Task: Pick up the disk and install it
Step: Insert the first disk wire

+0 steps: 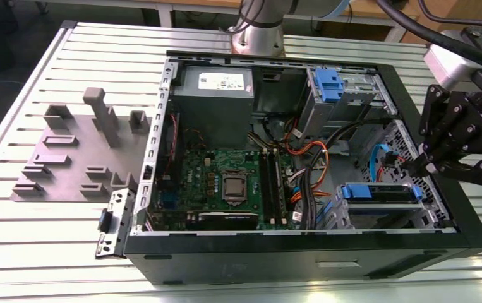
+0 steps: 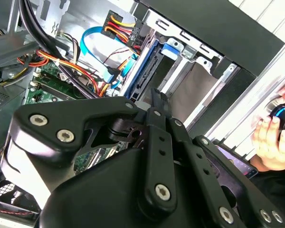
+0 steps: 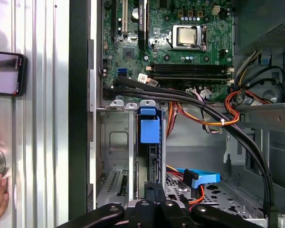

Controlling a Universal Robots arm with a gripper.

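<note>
Currently we are logging the following.

- Gripper: we are seeing it hanging over the open computer case at the exterior view's right. Its fingers are drawn together in both wrist views, tips pointing down at the drive cage. We cannot tell whether they are pinching anything or merely pressing.
- Disk: it is sitting in the lower drive bay in its blue carrier, just beneath the fingertips. In the first wrist view its blue tab is lining up with the bay rails, so we are judging it seated or nearly so.
- Second blue carrier: it is occupying the upper bay.
- Power supply: it is carrying a white sticker whose print is too small for us to read.
- Motherboard: its cables are running close to the bay.
- Bench: it is carrying the case and a grey fixture plate.
- A person's hand is resting on a knob beside a phone.
</note>
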